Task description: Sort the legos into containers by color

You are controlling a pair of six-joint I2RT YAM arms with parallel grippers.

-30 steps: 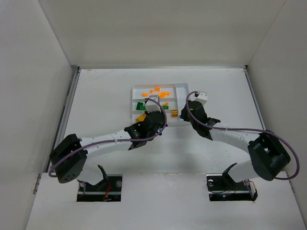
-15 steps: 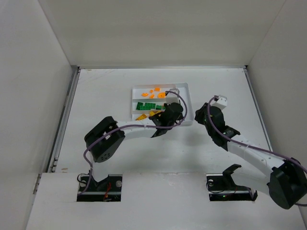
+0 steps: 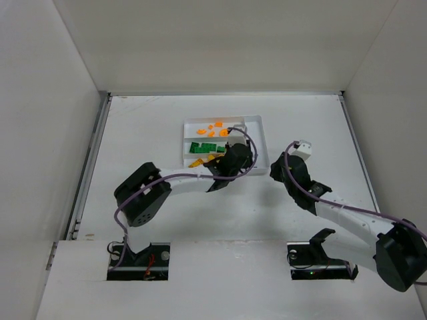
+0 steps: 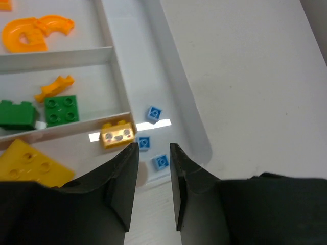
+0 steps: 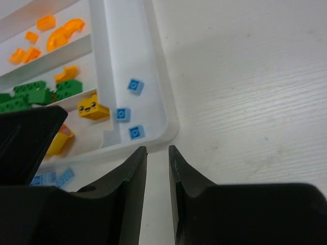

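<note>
The white tray [image 3: 259, 123] holds sorted legos. In the left wrist view I see orange pieces [image 4: 31, 33] in the far section, green bricks [image 4: 60, 109] in the middle one, and a yellow face brick [image 4: 117, 135] by a divider end. Three light blue bricks [image 4: 154, 113] lie in the narrow crosswise section. My left gripper [image 4: 153, 148] hovers open over that section's near end, with nothing between its fingers. My right gripper [image 5: 157, 149] hangs just outside the tray's near right corner [image 5: 168, 133], jaws slightly apart over bare table and holding nothing.
A few more light blue bricks [image 5: 51, 177] lie on the table just outside the tray's near rim, under the left arm's black body [image 5: 25, 138]. White walls enclose the table on three sides. Bare tabletop [image 3: 313, 127] stretches right of the tray.
The left arm has swung its gripper rightward to the tray's near right end. The right gripper has pulled back from the tray to the table beside it.
</note>
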